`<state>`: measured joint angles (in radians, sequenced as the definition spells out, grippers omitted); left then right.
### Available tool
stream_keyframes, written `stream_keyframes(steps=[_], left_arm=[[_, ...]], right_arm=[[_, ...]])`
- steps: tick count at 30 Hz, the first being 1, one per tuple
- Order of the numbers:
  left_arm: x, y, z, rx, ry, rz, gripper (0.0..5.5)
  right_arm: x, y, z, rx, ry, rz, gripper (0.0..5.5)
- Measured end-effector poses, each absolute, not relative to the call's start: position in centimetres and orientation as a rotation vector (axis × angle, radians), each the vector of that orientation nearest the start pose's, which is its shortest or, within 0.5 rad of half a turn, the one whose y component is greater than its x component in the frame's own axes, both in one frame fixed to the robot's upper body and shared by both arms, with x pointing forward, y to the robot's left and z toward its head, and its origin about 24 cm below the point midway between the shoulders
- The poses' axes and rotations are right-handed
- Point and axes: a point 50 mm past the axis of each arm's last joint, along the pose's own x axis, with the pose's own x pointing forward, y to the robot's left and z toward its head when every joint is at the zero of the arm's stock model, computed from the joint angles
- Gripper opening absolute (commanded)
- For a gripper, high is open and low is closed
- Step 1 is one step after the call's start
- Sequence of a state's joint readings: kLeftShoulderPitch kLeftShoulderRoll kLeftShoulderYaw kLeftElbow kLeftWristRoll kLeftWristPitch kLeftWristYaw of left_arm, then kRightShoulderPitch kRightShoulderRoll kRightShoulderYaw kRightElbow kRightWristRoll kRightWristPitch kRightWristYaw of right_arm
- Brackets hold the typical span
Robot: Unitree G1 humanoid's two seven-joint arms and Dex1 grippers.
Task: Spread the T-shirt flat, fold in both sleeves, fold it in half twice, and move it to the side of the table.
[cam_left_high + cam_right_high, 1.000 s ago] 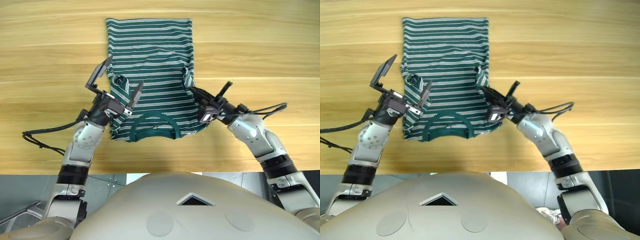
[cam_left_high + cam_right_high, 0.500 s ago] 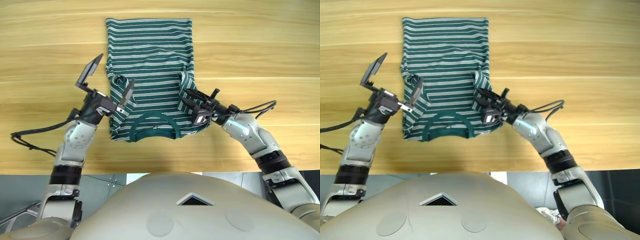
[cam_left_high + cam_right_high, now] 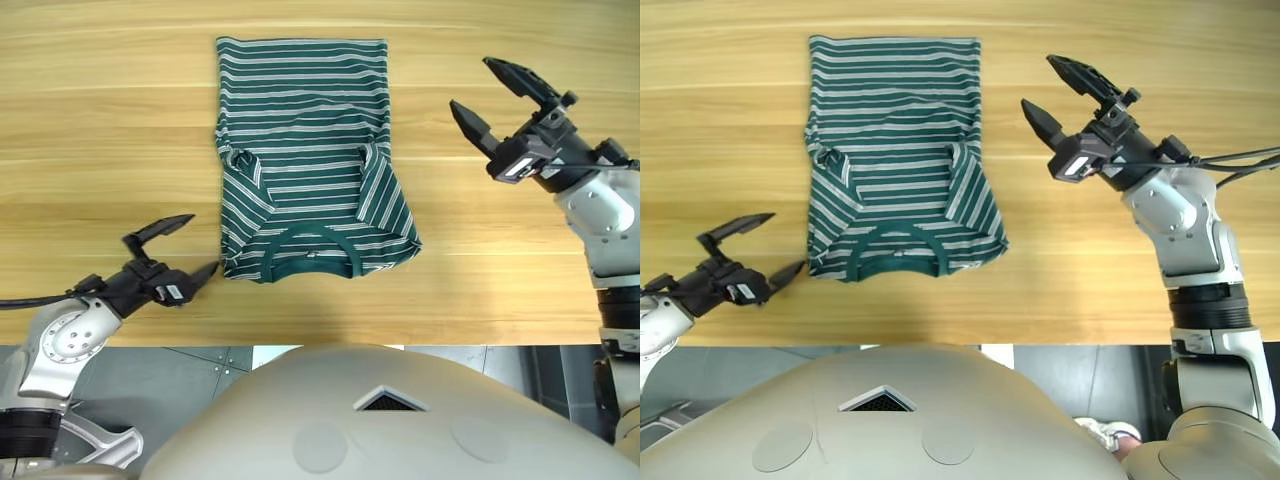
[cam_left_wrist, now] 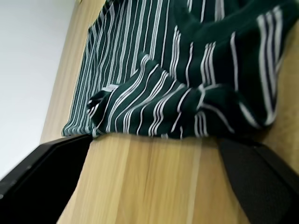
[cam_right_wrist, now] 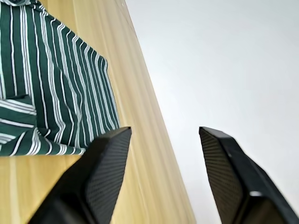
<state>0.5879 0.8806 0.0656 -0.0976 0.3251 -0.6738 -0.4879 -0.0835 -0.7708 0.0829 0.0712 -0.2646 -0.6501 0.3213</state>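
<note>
The green T-shirt with white stripes [image 3: 305,150] lies flat on the wooden table [image 3: 90,150], collar toward me, with both sleeves folded in over its body. My left gripper [image 3: 182,246] hovers open near the table's front edge, just left of the shirt's near corner, holding nothing. My right gripper [image 3: 490,98] is raised above the table to the right of the shirt, open and empty. In the left wrist view the shirt's near edge [image 4: 187,93] lies between the two dark fingers. The right wrist view looks past its fingers at the shirt's hem [image 5: 51,102].
Bare wood surrounds the shirt on the left, right and far sides. The table's front edge [image 3: 300,343] runs close below the collar. A black cable trails from each wrist.
Both grippers have let go of the sleeves and pulled away: the left back toward the front left edge, the right up and out to the right. The right sleeve now lies folded flat.
</note>
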Motion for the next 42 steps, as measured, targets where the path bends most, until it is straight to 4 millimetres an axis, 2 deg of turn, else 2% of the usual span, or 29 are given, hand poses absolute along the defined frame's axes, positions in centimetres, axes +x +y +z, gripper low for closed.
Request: stream_keyframes(steps=[6, 10, 18, 28, 31, 33, 36, 38, 42], left_arm=[[11.4, 24.4, 4.0, 1.055, 0.132, -1.065, 4.97], [12.3, 23.4, 3.6, 1.046, 0.090, -1.103, 4.97], [13.0, 22.9, 3.0, 1.037, 0.074, -1.165, 3.72], [12.6, 23.0, 2.5, 1.022, 0.109, -1.219, 1.81], [12.3, 23.3, 2.5, 1.021, 0.129, -1.218, 1.22], [12.1, 23.7, 2.5, 1.022, 0.146, -1.218, 0.89], [12.0, 24.1, 2.4, 1.021, 0.166, -1.211, 0.32], [12.1, 24.4, 2.4, 1.031, 0.182, -1.203, 0.10], [12.1, 25.0, 2.7, 1.048, 0.198, -1.188, 0.02]], right_arm=[[24.6, -22.3, 10.3, -1.091, -0.370, 0.667, 2.68], [24.6, -22.3, 10.0, -1.101, -0.361, 0.675, 2.68], [24.7, -22.6, 9.6, -1.105, -0.338, 0.674, 2.70], [24.6, -22.6, 9.2, -1.121, -0.323, 0.677, 2.70], [23.9, -22.9, 8.0, -1.164, -0.268, 0.727, 2.70], [22.7, -24.2, 5.9, -1.253, -0.138, 0.799, 2.70], [21.5, -25.6, 4.7, -1.323, -0.020, 0.869, 2.70], [20.5, -26.0, 3.6, -1.376, 0.054, 0.949, 2.70], [20.2, -25.6, 3.4, -1.439, 0.047, 1.017, 2.70]])
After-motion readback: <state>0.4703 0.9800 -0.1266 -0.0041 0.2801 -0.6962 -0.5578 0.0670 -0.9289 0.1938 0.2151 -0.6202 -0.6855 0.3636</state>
